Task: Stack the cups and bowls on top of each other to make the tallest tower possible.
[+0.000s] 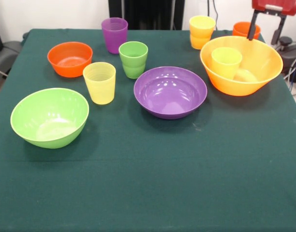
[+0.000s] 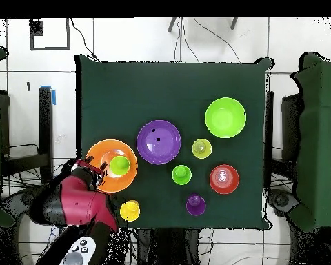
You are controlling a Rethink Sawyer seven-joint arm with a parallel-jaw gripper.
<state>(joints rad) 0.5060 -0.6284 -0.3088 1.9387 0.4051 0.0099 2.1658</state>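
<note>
While the end effector (image 1: 264,29) hangs at the rim of the largest yellow-orange bowl (image 1: 264,65), its grip unreadable, the lime green cup (image 1: 226,62) standing inside looks light, stiff and slippery, best pinched across its rim.

I see the table (image 1: 148,193) covered edge to edge with a dark green cloth (image 2: 127,90). Looking down from overhead, a pale tiled floor (image 2: 161,41) surrounds it, with thin cables (image 2: 216,45) trailing beyond the far edge. A square black outline (image 2: 49,34) is marked on the floor at far left, a small blue tag (image 2: 54,95) just nearer.
</note>
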